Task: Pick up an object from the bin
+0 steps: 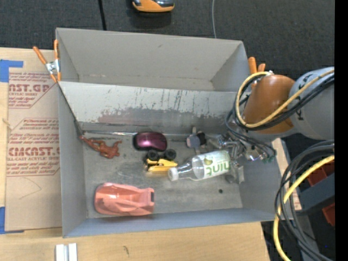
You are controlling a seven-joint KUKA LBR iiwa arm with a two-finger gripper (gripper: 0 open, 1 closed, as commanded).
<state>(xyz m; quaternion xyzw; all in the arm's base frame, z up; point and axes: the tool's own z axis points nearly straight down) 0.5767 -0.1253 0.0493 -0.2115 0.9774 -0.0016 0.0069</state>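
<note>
My gripper [237, 165] is low at the right end of the bin floor, against the base of a clear plastic bottle [204, 166]. The bottle lies on its side with a white and green label and its cap pointing left. Just left of the cap sits a small yellow and black toy vehicle [159, 165]. A small grey and purple piece [194, 140] lies by the back wall, just above the bottle.
A shiny purple oval thing [150, 141] rests near the back wall at the middle. An orange-brown toy lizard [101, 147] lies at the left. A pink soft object [124, 199] fills the front left corner. The arm's orange cover and cables hang over the right rim.
</note>
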